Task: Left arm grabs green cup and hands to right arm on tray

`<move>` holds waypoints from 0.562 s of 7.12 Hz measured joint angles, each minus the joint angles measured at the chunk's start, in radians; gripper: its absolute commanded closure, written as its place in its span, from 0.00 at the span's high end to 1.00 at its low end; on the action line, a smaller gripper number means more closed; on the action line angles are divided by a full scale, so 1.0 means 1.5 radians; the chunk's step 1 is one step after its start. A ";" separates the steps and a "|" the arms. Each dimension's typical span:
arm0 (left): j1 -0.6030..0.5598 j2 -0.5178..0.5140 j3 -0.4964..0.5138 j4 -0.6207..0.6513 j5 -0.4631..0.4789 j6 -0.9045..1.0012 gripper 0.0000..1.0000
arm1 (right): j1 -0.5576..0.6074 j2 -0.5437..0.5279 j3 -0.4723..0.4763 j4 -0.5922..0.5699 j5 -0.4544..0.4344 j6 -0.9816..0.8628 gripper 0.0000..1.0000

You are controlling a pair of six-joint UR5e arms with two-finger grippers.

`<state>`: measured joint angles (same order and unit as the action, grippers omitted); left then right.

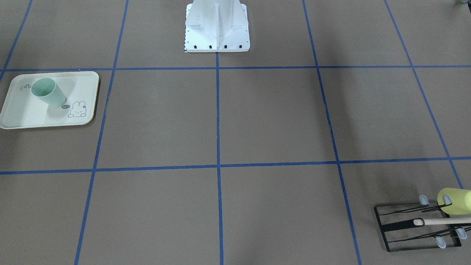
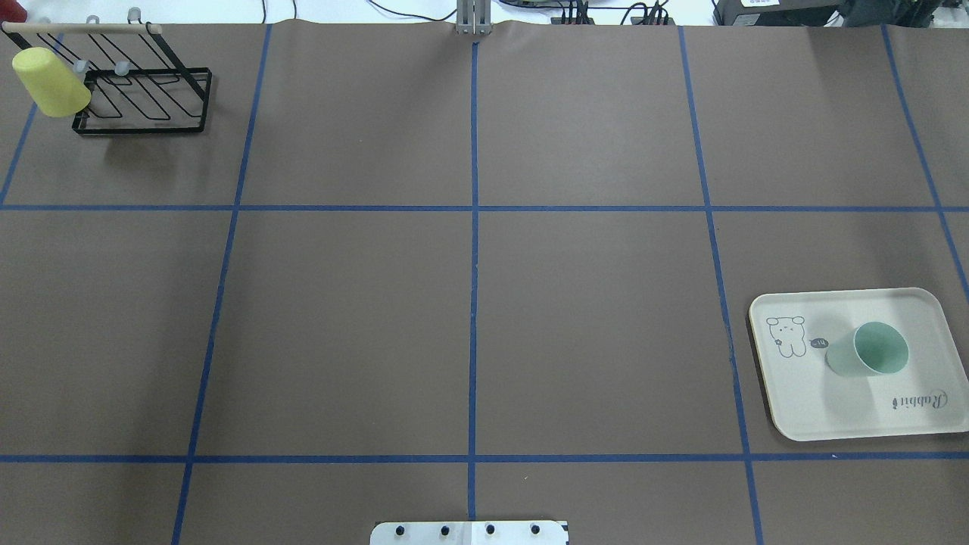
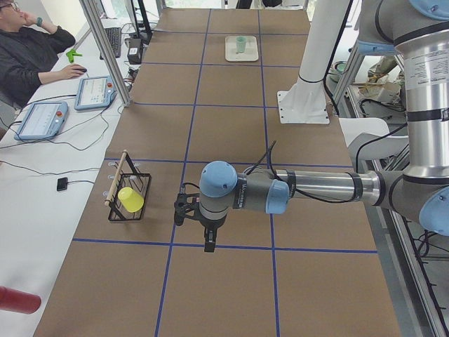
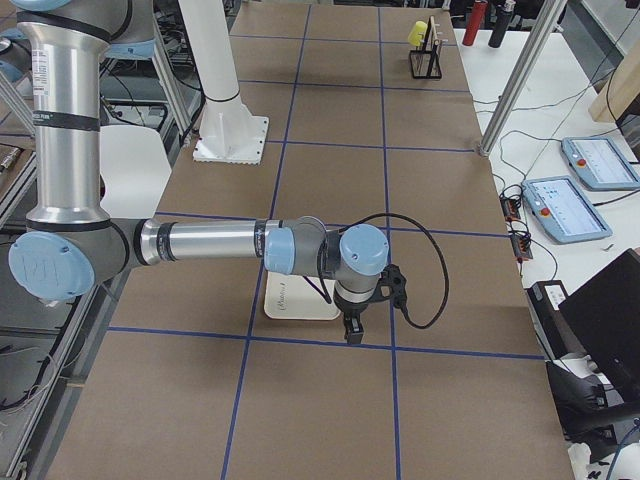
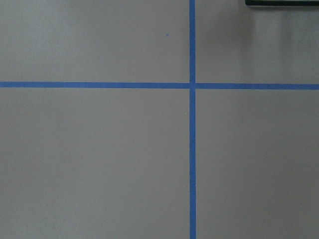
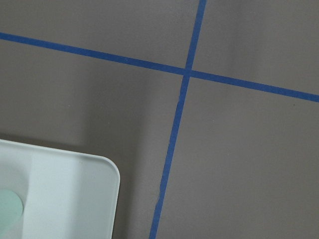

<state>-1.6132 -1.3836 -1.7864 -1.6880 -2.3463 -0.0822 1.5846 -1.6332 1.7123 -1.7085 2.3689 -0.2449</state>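
Observation:
The pale mint-green cup [image 1: 48, 92] stands mouth up on the cream tray [image 1: 22, 116], near its "Rabbit" script; both also show in the overhead view, cup [image 2: 870, 352] and tray [image 2: 802, 409]. The left arm's gripper [image 3: 209, 242] shows only in the exterior left view, hanging over the table near the rack, far from the cup; I cannot tell if it is open. The right arm's gripper [image 4: 352, 330] shows only in the exterior right view, above the table beside the tray [image 4: 290, 300]; I cannot tell its state. The right wrist view shows a tray corner [image 6: 65, 199].
A black wire rack [image 2: 144, 98] with a wooden rail carries a yellow-green cup [image 2: 49, 82] at the table's far left corner. The white robot base [image 1: 217, 29] stands at the near edge's middle. Blue tape lines grid the brown table. An operator sits beside the table [image 3: 28, 49].

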 measured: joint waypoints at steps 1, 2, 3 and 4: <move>0.000 0.000 0.000 0.000 0.002 0.000 1.00 | 0.000 0.000 0.000 0.000 0.000 0.000 0.99; 0.001 0.000 0.000 0.000 0.007 0.000 1.00 | 0.000 0.001 0.000 0.000 0.000 0.000 0.99; 0.001 0.001 0.000 0.000 0.011 0.000 1.00 | 0.000 0.000 -0.001 0.000 -0.001 0.000 0.99; 0.001 0.001 0.000 0.000 0.013 0.000 1.00 | 0.000 -0.001 -0.001 0.000 -0.001 -0.001 0.99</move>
<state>-1.6123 -1.3823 -1.7871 -1.6887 -2.3267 -0.0828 1.5846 -1.6352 1.7110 -1.7088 2.3678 -0.2458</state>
